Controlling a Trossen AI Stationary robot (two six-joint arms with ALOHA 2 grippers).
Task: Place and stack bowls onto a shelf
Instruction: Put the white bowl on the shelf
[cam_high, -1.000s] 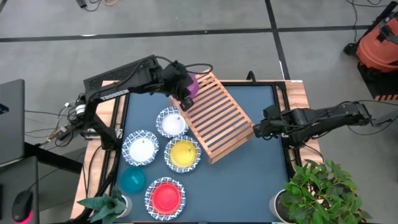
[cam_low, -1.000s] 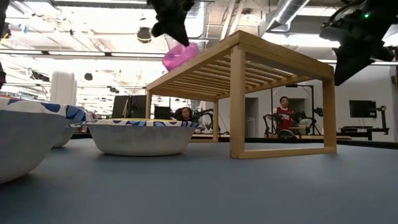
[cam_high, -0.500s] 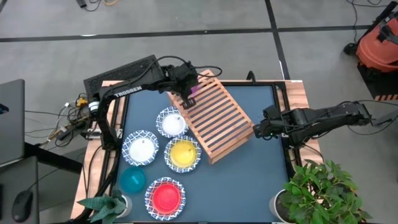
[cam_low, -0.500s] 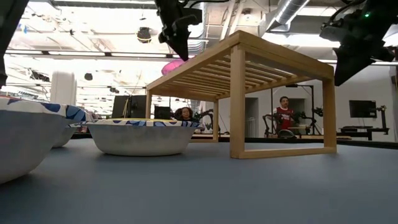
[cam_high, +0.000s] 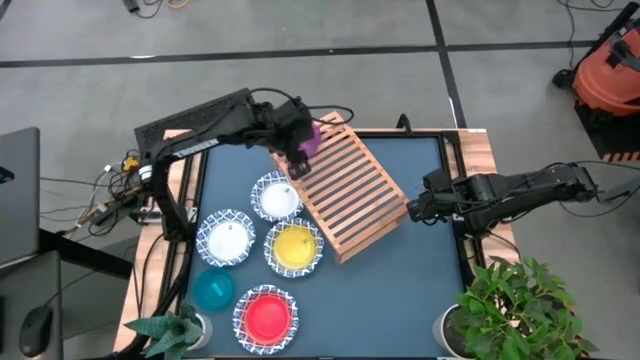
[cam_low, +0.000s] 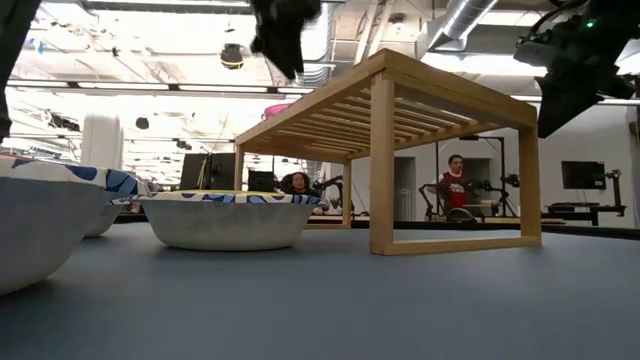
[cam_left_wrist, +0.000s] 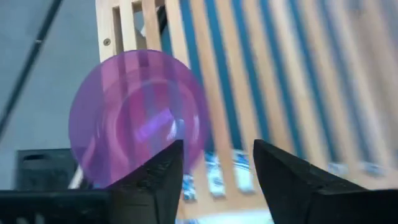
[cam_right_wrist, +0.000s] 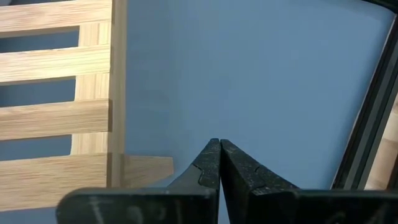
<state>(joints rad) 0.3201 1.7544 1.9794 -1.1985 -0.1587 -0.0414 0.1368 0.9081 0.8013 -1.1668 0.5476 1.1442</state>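
Now the left gripper (cam_left_wrist: 211, 180) holds its fingers parted just behind the small purple plastic bowl (cam_left_wrist: 137, 115), which sits free on a corner of the slatted light-wood shelf (cam_high: 345, 190); the right gripper (cam_right_wrist: 214, 163), fingers pressed together, waits beside the shelf over the dark blue table (cam_high: 420, 270).

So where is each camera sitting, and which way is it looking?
High view: above the table, looking straight down; both arms show, left gripper over the shelf.
Low view: at tabletop height, looking level across; arms hang in from above.
Left wrist view: on the left arm, looking past its open fingers at the purple bowl.
Right wrist view: on the right arm, past its shut fingers at the tabletop.
All four share the shelf.
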